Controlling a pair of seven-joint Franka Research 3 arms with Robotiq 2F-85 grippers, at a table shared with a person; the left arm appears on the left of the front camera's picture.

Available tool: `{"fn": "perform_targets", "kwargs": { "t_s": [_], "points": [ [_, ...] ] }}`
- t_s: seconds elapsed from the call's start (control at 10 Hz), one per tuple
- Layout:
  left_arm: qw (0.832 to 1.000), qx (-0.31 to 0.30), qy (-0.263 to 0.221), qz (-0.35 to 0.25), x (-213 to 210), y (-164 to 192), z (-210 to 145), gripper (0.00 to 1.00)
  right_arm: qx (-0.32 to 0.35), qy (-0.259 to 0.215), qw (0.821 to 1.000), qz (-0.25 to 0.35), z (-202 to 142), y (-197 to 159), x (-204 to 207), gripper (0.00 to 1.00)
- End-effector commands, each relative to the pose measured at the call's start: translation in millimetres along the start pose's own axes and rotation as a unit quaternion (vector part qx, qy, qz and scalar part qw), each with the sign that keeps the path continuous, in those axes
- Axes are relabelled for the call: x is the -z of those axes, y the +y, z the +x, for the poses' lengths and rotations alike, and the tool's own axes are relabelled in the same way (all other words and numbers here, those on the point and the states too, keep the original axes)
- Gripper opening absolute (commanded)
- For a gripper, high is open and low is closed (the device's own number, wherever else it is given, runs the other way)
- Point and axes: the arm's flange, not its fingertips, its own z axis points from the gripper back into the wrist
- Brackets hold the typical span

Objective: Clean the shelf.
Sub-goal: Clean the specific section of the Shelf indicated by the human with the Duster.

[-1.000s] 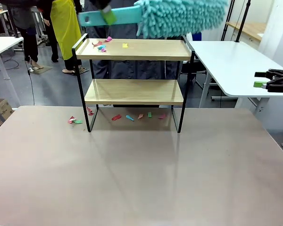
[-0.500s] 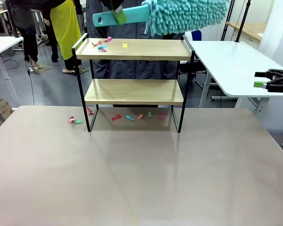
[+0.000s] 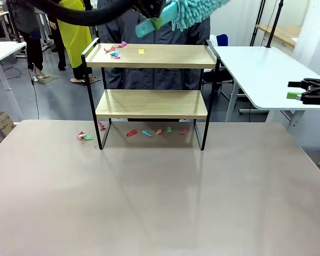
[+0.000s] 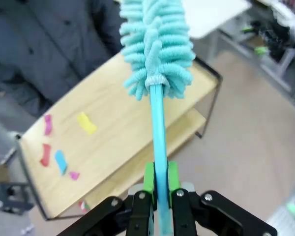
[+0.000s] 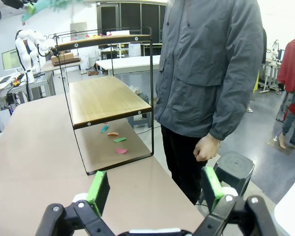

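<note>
The shelf [image 3: 152, 56] stands at the table's far middle, with a second board [image 3: 151, 103] below. Coloured paper scraps [image 3: 116, 50] lie at the left end of its top board, also seen in the left wrist view [image 4: 60, 161]. My left gripper [image 3: 153, 12] hangs above the top board, shut on the handle of a teal fluffy duster [image 3: 194, 9]. The green pads [image 4: 148, 181] clamp that handle, and the duster head [image 4: 155, 44] points over the board [image 4: 128, 128]. My right gripper [image 3: 292, 89] is open at the far right, with nothing between its pads [image 5: 98, 189].
More scraps [image 3: 149, 132] lie on the table under the shelf, and some [image 3: 84, 137] lie left of its leg. A person in a grey jacket [image 5: 211, 73] stands right behind the shelf [image 5: 108, 98]. A white side table [image 3: 261, 69] stands at the right.
The duster has swung from lying crosswise above the shelf to pointing up and away to the right. Its handle has moved right, and the left arm now shows at the top.
</note>
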Motion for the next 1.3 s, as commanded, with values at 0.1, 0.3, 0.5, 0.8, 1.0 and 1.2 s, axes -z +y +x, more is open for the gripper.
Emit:
{"fn": "perform_targets", "kwargs": {
  "t_s": [0.1,0.3,0.5,0.8,1.0,1.2],
  "points": [
    [0.992,-0.099,0.039,0.065,47.3,-18.8,26.7,0.13,-0.003,-0.001,1.0,0.001,3.1,0.1,2.1,1.0],
    [0.987,-0.133,0.059,0.065,63.7,-25.3,36.1,0.13,-0.003,-0.001,1.0,0.001,3.1,0.1,2.1,1.0],
    [0.985,-0.148,0.081,0.034,61.1,-38.0,43.9,0.13,-0.003,-0.001,1.0,0.001,3.1,0.1,2.1,1.0],
    [0.979,-0.16,0.123,-0.026,49.5,-51.2,50.5,0.13,-0.003,-0.001,1.0,0.001,3.1,0.1,2.1,1.0],
    [0.975,-0.17,0.143,-0.007,35.7,-69.2,51.1,0.13,-0.003,-0.001,1.0,0.001,3.1,0.1,2.1,1.0],
    [0.97,-0.189,0.146,0.04,30.7,-73.8,46.8,0.13,-0.003,-0.001,1.0,0.001,3.1,0.1,2.1,1.0]
  ]
}}
